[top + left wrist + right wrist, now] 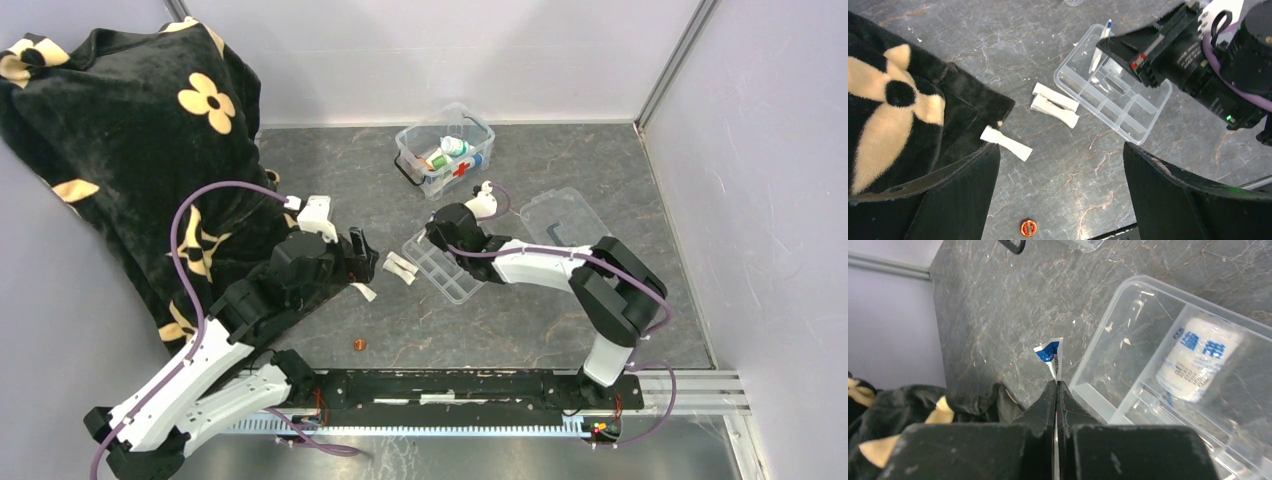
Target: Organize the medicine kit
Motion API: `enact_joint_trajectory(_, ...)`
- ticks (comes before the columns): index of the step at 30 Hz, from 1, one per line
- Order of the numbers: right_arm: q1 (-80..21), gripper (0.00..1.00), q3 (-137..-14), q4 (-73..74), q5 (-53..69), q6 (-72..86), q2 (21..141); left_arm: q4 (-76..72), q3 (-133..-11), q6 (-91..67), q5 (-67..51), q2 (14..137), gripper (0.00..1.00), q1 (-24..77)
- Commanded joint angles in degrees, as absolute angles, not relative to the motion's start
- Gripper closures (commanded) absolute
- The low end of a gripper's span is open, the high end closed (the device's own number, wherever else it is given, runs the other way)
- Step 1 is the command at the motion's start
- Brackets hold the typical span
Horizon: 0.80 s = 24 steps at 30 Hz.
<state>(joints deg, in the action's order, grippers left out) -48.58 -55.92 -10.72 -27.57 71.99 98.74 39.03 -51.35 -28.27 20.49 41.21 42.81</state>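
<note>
I have the small clear plastic medicine kit (445, 150) with its red cross at the counter's (520, 320) far edge. Its long axis slants near-left to far-right, cross side toward me. My right hand (1056, 385) is clamped on a thin blue-and-white packet (1050, 352); my left hand (1060, 152) gapes, holding nothing. Only my right wrist view shows a white bandage roll (1198, 360) in the clear divided tray (1098, 335).

1. From above, the things inside the kit (462, 171) are too small to tell.
2. In the right wrist view the kit is cut off at 12 o'clock; only a corner and a bit of handle show.
3. The packet (1050, 354) sticks out on both sides of the right gripper's fingertips.
4. The tray (1120, 335) is cut off from 3 to 5 o'clock.
5. The red disc (1028, 227) is too small to tell.
</note>
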Motion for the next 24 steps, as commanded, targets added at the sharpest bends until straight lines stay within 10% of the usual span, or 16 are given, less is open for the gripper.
enact_joint_trajectory(1,-47.23,1.00,-60.13,-10.78,-29.99,76.57,102.33,40.47,-53.58,-29.87,21.41,41.29,0.02,42.58)
enact_joint_trajectory(11,-45.84,0.96,-61.25,-9.05,-29.34,77.03,105.52,41.05,-53.36,-29.09,21.71,42.24,0.01,42.50)
enact_joint_trajectory(24,-44.55,0.67,-59.88,-11.07,-26.65,71.62,102.31,41.49,-52.89,-32.98,19.35,44.41,0.01,42.53)
